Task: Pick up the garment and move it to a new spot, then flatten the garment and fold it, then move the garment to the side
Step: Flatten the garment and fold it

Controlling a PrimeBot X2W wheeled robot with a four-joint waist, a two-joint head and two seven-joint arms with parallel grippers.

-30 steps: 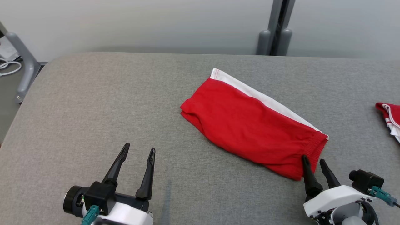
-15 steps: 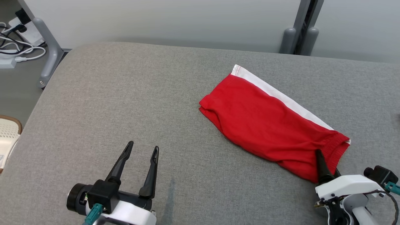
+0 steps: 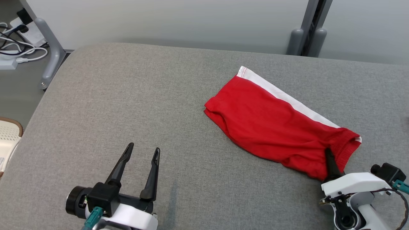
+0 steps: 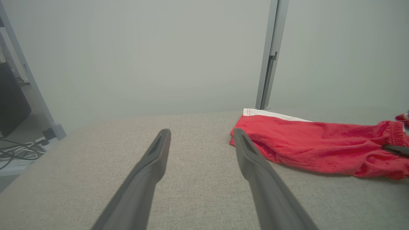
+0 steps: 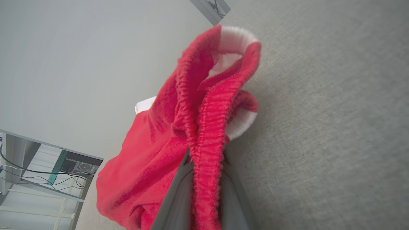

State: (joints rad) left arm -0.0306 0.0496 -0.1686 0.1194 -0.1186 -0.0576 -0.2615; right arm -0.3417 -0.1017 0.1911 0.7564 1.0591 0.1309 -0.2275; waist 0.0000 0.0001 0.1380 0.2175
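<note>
The garment (image 3: 274, 123) is a pair of red shorts with a white side stripe, folded and lying aslant on the grey padded table (image 3: 127, 105). My right gripper (image 3: 329, 155) is shut on its elastic waistband at the near right corner, and the cloth there is lifted a little. In the right wrist view the ribbed red waistband (image 5: 207, 150) is pinched between my two dark fingers (image 5: 179, 191). My left gripper (image 3: 142, 151) stands open over bare table at the lower left, well apart from the garment (image 4: 319, 147).
The table's rounded left edge (image 3: 35, 108) drops to the floor, where cables (image 3: 16, 51) and a grey frame leg (image 3: 49, 54) stand. A grey post (image 3: 306, 32) rises behind the table's far edge. A pale basket corner (image 3: 8, 137) shows at the far left.
My right gripper has shut on the waistband, and that corner of the garment has bunched and risen slightly. The camera swung left between the earliest frame and now. The left gripper stays open.
</note>
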